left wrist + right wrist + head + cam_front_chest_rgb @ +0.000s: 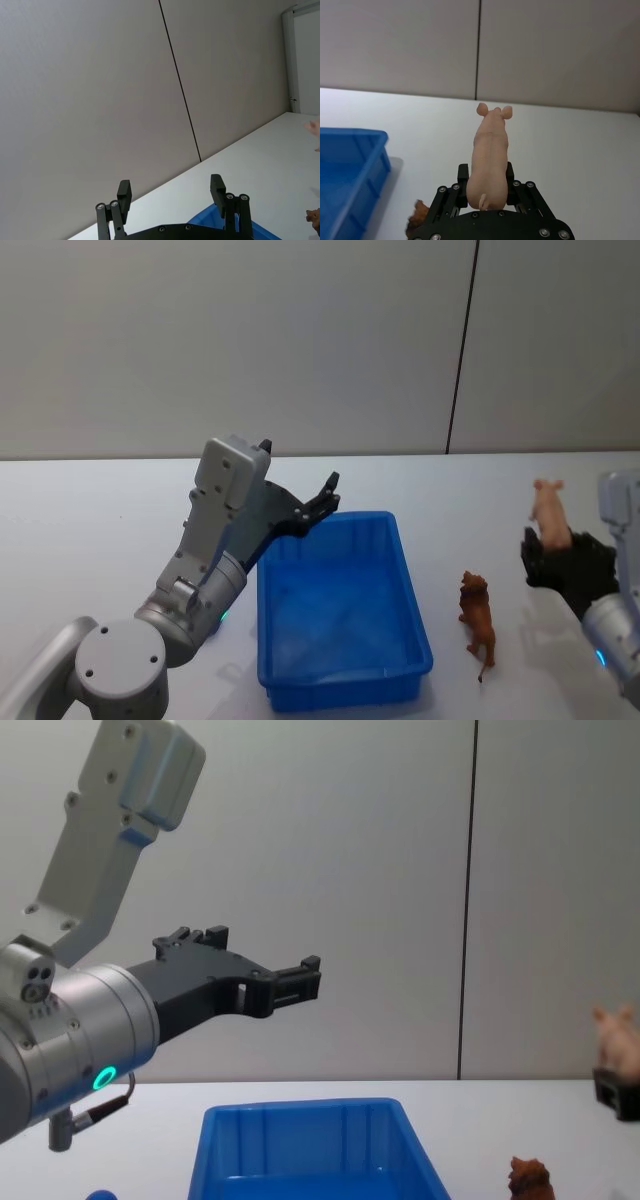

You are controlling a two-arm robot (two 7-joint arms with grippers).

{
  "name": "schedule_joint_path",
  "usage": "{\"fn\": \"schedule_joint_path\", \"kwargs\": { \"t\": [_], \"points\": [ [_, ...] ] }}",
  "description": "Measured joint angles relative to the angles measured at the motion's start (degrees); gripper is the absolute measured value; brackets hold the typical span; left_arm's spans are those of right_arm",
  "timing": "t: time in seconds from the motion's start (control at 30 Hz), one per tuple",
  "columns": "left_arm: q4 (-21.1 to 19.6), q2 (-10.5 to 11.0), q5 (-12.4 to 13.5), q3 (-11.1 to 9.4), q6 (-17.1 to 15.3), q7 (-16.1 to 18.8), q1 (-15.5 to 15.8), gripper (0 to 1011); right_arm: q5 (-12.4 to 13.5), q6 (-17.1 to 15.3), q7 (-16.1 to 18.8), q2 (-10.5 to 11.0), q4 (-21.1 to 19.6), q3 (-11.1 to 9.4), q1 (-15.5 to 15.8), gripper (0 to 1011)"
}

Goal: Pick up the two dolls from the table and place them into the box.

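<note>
Nearest us in the head view, the blue box (345, 682) sits at lower centre on the white table (90, 510). The brown doll (478, 625) stands just beside the box's right wall, not touching it. Farther back, at the right edge, the right gripper (548, 544) grasps the pink pig doll (546, 505) clear of the table. The right wrist view adds that its fingers (464, 174) clamp the pig's hindquarters, with the head pointing away. The left gripper (326, 498) appears at the box's far left corner. The chest view places it high above the rim, and the left wrist view shows its jaws spread, released. A grey wall (300, 340) stands behind.
</note>
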State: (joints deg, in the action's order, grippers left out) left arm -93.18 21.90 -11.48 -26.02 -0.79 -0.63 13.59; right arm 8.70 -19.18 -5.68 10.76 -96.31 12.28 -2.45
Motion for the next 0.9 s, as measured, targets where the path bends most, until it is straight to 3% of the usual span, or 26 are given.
{"fn": "schedule_joint_path", "kwargs": {
  "t": [0.57, 0.9],
  "points": [
    [0.00, 0.00, 0.00, 0.00, 0.00, 0.00, 0.00, 1001, -3.10, -0.11, 8.73, -2.14, -3.75, 2.85, -1.74, 379],
    [0.00, 0.00, 0.00, 0.00, 0.00, 0.00, 0.00, 1001, -4.70, -5.63, 14.27, -4.57, -3.37, 5.34, -3.52, 379]
  ]
}}
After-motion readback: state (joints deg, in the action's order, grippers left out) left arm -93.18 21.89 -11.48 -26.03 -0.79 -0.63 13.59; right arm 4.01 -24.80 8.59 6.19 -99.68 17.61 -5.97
